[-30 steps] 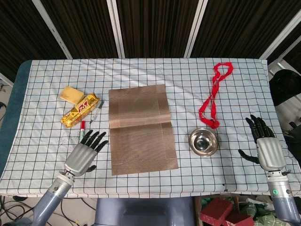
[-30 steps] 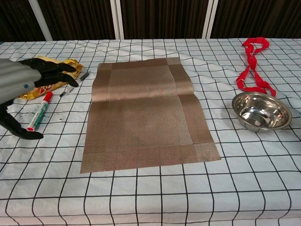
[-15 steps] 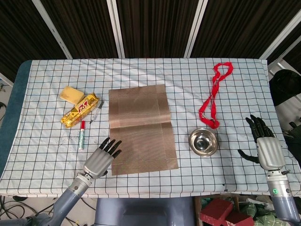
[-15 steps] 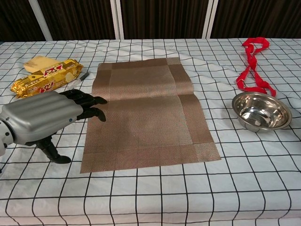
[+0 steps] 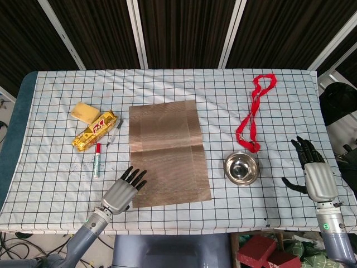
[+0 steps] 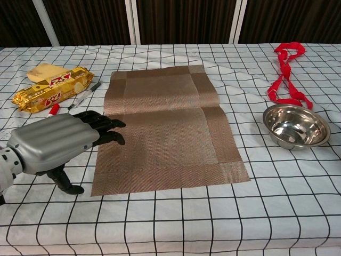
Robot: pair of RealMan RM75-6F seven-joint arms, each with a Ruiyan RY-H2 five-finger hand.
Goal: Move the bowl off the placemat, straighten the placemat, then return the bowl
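The brown woven placemat [image 5: 165, 152] [image 6: 162, 128] lies in the middle of the checked cloth, slightly askew, with a fold line across its middle. The steel bowl [image 5: 241, 168] [image 6: 296, 126] stands on the cloth to the placemat's right, off it and empty. My left hand [image 5: 124, 190] [image 6: 58, 141] is open, palm down, at the placemat's near left corner, its fingertips reaching over the left edge. My right hand [image 5: 313, 170] is open and hovers to the right of the bowl, apart from it; the chest view does not show it.
A red ribbon [image 5: 254, 114] [image 6: 286, 72] lies just behind the bowl. Left of the placemat lie a yellow snack pack [image 5: 95, 129] [image 6: 51, 94], a yellow sponge [image 5: 85, 111], a red marker [image 5: 97, 159] and a pen [image 5: 115, 133]. The table's front edge is close to my left hand.
My left hand has moved right and toward the table's front, from beside the red marker to the placemat's near left corner. The bowl, placemat and right hand have not moved.
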